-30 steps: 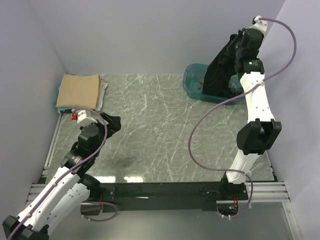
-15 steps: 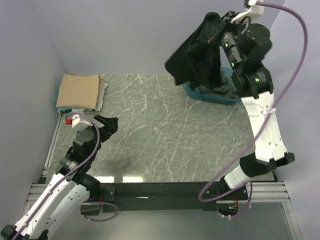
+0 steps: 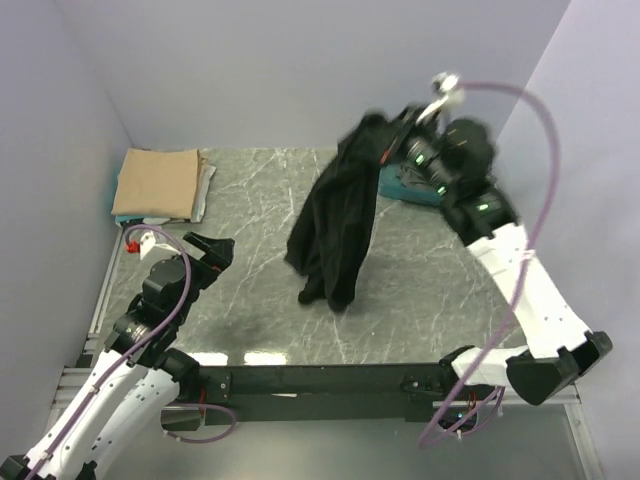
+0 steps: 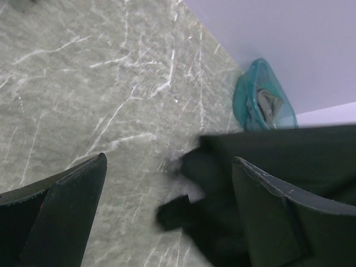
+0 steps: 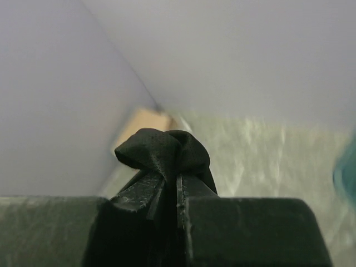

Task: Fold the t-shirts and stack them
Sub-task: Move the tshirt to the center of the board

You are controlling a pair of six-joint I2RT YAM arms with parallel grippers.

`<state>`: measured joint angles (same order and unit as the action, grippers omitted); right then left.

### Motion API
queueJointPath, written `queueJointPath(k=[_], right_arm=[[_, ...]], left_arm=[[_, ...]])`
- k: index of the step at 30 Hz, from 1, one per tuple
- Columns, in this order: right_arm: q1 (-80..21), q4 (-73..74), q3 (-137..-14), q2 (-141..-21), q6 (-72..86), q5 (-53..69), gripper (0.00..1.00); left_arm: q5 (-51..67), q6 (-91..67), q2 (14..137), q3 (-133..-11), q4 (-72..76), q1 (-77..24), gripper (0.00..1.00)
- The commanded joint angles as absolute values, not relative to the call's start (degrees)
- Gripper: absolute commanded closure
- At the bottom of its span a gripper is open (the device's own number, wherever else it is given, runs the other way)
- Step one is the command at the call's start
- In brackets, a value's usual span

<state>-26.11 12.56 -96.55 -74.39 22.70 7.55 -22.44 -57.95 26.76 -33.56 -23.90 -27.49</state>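
Note:
My right gripper (image 3: 393, 148) is shut on a bunched fold of the black t-shirt (image 3: 336, 225) and holds it high over the middle of the table. The shirt hangs down, its lower end touching or just above the marble. In the right wrist view the black cloth (image 5: 164, 153) bulges out above the closed jaws. My left gripper (image 3: 214, 246) is open and empty at the left, well above the table. In the left wrist view the black shirt (image 4: 233, 194) hangs ahead between its fingers (image 4: 72, 206). A folded tan t-shirt (image 3: 157, 181) lies on a pale stack at the back left.
The teal tub (image 3: 405, 187) stands at the back right, partly behind the right arm; it also shows in the left wrist view (image 4: 261, 105) with cloth inside. Lilac walls close in the back and both sides. A metal rail runs along the near edge.
My right arm has lifted the black shirt out of the tub and swung it left and forward over the table's middle. My left gripper has stayed near the same place, turning slightly.

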Motion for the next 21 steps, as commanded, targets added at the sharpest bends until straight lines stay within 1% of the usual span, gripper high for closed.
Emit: queueJointPath(k=[1,2,4,5,7,9,10,12,13,15,16,17,19,21], right_arm=[[-25.84,5.38,-79.33,-71.9,26.71,2.06,0.88],[-25.58,4.32,-70.84,-70.59,27.59,0.28,0.88],[-24.26,2.55,-62.88,-70.05,30.66,-3.23,0.87],[-23.56,2.29,-56.49,-70.48,31.54,-3.86,0.87],[-20.14,3.07,-51.18,-71.27,35.06,-6.05,0.86],[-17.07,3.34,-45.89,-73.12,36.73,-5.54,0.85],[-14.18,3.69,-45.01,-73.73,36.65,-4.93,0.8],[-12.49,6.49,-44.91,-75.32,35.78,-5.79,0.7],[-11.78,7.63,-45.7,-75.67,35.42,-7.11,0.54],[-11.78,10.01,-46.4,-75.76,34.55,-10.53,0.44],[-11.78,10.45,-46.84,-75.41,34.37,-11.33,0.33],[-11.86,11.24,-46.93,-75.15,34.19,-12.12,0.26],[-11.78,12.21,-47.28,-74.19,34.01,-14.32,0.22],[-11.78,13.53,-47.2,-73.04,33.84,-15.73,0.21]], left_arm=[[-21.71,-59.32,28.38,-33.49,-24.52,-27.6,0.01],[-21.27,-59.5,29.0,-33.31,-24.43,-27.6,0.01],[-20.66,-59.24,31.19,-32.7,-23.56,-27.6,0.01],[-20.31,-58.89,32.16,-32.61,-23.21,-27.6,0.0],[-18.64,-58.01,35.14,-32.43,-21.46,-27.6,0.01],[-15.93,-56.61,38.74,-32.69,-19.79,-27.6,0.01],[-14.52,-55.73,40.06,-32.7,-17.34,-27.6,0.0],[-11.27,-53.45,44.37,-32.7,-14.61,-27.6,0.01],[-8.12,-52.74,46.04,-32.96,-13.37,-27.6,0.0],[-5.29,-51.77,51.4,-33.57,-10.82,-27.69,0.01],[-2.75,-51.51,53.16,-34.53,-10.29,-27.69,0.01],[-1.77,-50.72,56.57,-34.98,-9.33,-27.86,0.01],[-0.62,-49.84,59.4,-36.38,-8.62,-28.39,0.01],[-1.4,-48.52,63.08,-37.61,-7.65,-29.44,0.01]])
